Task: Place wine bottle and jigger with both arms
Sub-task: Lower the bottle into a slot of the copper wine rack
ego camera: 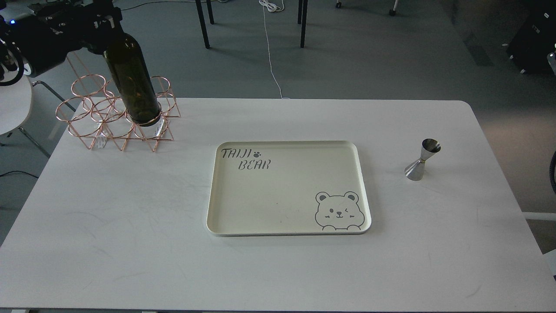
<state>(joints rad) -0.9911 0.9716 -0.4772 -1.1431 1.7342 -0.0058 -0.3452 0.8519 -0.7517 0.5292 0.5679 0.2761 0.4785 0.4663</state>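
The left hand (102, 26) seems to grip the wine bottle (132, 80) in the rack (93, 119); next, let go of it.

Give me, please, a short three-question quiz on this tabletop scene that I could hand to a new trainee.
1. True or false: the wine bottle lies flat on the tray.
2. Which item stands right of the tray? A) the copper wire rack B) the jigger C) a mug
3. Fill in: the left gripper is at the bottle's ____.

Key:
1. False; it stands upright in a ring of the rack, and the tray holds nothing.
2. B.
3. Neck; the dark gripper covers it, so its finger state is unclear. The right gripper is out of view.
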